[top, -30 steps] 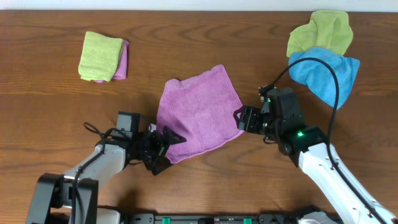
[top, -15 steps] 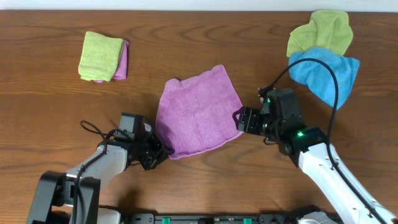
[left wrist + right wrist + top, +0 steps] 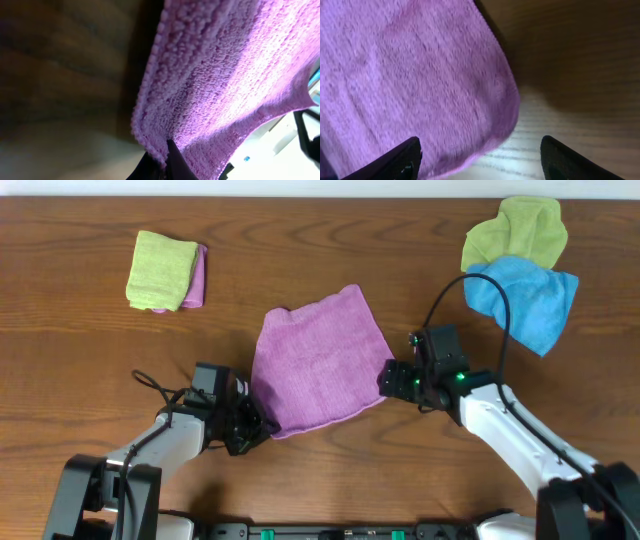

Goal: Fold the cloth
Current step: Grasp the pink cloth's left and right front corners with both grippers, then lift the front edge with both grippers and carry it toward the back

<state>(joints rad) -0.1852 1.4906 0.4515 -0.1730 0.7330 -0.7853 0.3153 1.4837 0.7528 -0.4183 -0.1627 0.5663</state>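
Note:
The purple cloth (image 3: pixel 318 365) lies spread in the middle of the wooden table. My left gripper (image 3: pixel 255 425) is at the cloth's near left corner and is shut on it; the left wrist view shows the cloth's hem (image 3: pixel 150 145) pinched between the dark fingers (image 3: pixel 175 162). My right gripper (image 3: pixel 385 380) stands open at the cloth's right corner. In the right wrist view that rounded corner (image 3: pixel 505 100) lies between the two spread fingertips (image 3: pixel 407 157), which rest low over the table.
A folded green and pink stack (image 3: pixel 165 270) sits at the far left. A green cloth (image 3: pixel 515 230) and a blue cloth (image 3: pixel 525 295) lie bunched at the far right. A black cable (image 3: pixel 480 295) arcs above the right arm.
The left gripper closed on the cloth's near left corner. The right gripper came down at the cloth's right corner and opened a little wider.

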